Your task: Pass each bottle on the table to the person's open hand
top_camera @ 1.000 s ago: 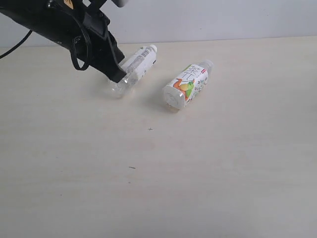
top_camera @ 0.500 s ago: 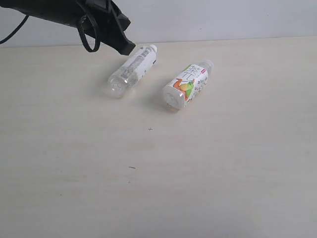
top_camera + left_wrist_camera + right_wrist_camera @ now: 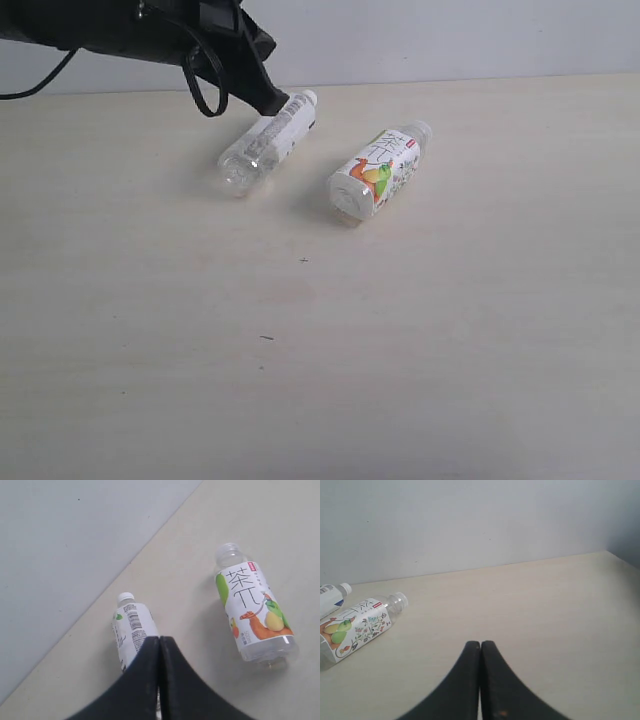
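While both bottles lie flat on the bench (image 3: pixel 450 330), the left pincer (image 3: pixel 268 100) hangs in the upper left of the exterior frame, its jaws clenched together on nothing. Well below its tip lies the small white-capped bottle (image 3: pixel 262 143), and the coming grasp turns on this pairing. The pincer sits over the bottle's cap half, near the shoulder. It is well above the plastic, not touching it. The bottle's long axis runs diagonally, base toward the lower left and cap toward the upper right, close to the bench's far edge. A grasp would likely need the jaws parted and set across that diagonal. To the right, apart from it, lies the fruit-label bottle (image 3: pixel 378 172) on nearly the same diagonal, its round base facing lower left and its neck pointing upper right. The right pincer (image 3: pixel 480 644) is likewise clenched and empty, and is out of the exterior frame. Its own view shows both bottles well away from it, so the left arm is plainly nearer.
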`<action>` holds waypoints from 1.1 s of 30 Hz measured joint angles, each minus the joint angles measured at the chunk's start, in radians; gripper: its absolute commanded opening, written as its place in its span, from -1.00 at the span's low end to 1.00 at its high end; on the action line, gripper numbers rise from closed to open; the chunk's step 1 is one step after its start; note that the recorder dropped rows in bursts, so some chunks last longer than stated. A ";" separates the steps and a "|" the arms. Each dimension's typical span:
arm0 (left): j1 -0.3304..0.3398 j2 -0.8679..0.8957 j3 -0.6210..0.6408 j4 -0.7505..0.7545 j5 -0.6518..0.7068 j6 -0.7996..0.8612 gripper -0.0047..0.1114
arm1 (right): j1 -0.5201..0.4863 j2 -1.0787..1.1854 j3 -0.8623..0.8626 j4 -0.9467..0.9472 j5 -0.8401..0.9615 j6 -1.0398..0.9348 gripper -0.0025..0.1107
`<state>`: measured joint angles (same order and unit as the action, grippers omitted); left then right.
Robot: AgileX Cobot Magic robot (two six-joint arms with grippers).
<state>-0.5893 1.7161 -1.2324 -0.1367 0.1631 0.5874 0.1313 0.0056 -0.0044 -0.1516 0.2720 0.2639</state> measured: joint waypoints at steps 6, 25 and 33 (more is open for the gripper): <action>0.030 0.004 -0.041 0.000 0.057 -0.089 -0.92 | 0.000 0.000 0.000 0.000 0.000 0.000 -0.96; 0.140 0.011 -0.042 -0.071 0.083 -0.116 -0.92 | 0.000 0.000 0.000 0.000 0.000 0.000 -0.96; 0.140 0.119 -0.063 -0.069 -0.001 -0.111 -0.92 | 0.000 0.000 0.000 0.000 0.000 0.000 -0.96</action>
<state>-0.4489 1.8355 -1.2955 -0.2056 0.1623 0.4763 0.1313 0.0056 -0.0044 -0.1516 0.2720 0.2639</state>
